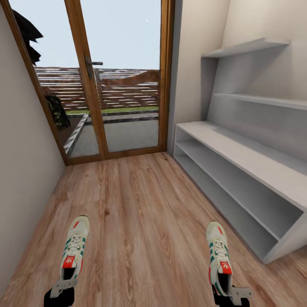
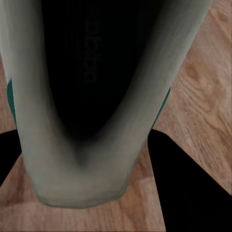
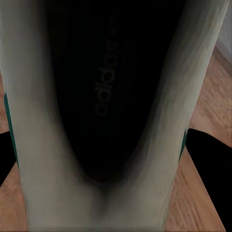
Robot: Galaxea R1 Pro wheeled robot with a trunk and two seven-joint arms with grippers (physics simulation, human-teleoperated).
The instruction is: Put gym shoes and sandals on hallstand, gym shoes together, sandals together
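While each tool (image 1: 64, 285) (image 1: 232, 292) grips a gym shoe (image 1: 74, 245) (image 1: 218, 251), the hallstand (image 1: 238, 157) stands rightward.

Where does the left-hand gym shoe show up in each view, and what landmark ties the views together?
Head view: left shoe at lower left, held by the left claw at its heel.
Left wrist view: the shoe's opening and heel rim seen close up.
Right wrist view: the other shoe, not the left one.
Shared landmark: wood floor.
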